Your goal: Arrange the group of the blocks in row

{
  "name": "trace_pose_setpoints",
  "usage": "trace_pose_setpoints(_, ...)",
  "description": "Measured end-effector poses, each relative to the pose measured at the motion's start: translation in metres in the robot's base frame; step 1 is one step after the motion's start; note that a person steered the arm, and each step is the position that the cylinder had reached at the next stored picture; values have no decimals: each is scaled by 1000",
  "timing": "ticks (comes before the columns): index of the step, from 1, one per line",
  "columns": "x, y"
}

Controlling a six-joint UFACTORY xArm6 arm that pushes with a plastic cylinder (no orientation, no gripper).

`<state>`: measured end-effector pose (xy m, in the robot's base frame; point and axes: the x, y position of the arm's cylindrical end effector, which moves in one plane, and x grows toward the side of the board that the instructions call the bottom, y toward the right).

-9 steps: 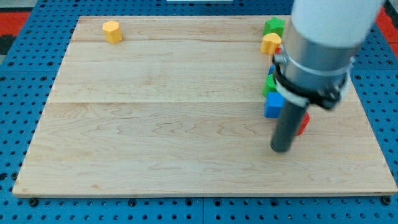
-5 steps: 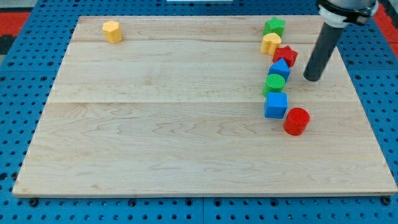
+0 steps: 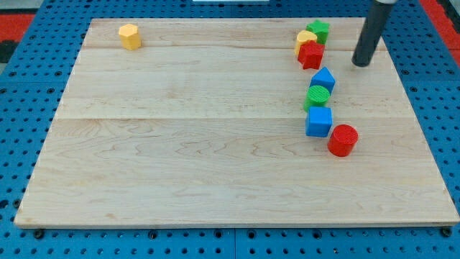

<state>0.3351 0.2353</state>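
My tip (image 3: 361, 62) rests on the board at the view's top right, to the right of the red star block (image 3: 311, 55) and apart from it. The red star touches the yellow heart block (image 3: 305, 39), which sits beside the green star block (image 3: 318, 30). Below them a blue triangle block (image 3: 323, 78), a green cylinder (image 3: 318, 96), a blue cube (image 3: 318, 121) and a red cylinder (image 3: 343, 139) run down in a rough line. A yellow hexagon block (image 3: 129, 35) sits alone at the top left.
The wooden board (image 3: 180, 158) lies on a blue pegboard table (image 3: 21, 108).
My tip moved from beside the red cylinder up to the top right. The red star slid up and left against the yellow heart, which shifted up-left.
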Motion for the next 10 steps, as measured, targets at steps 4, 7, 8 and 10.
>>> trace_pose_setpoints(4, 55, -107)
trace_pose_setpoints(7, 71, -71)
trace_pose_setpoints(8, 72, -153)
trace_pose_setpoints(10, 144, -288)
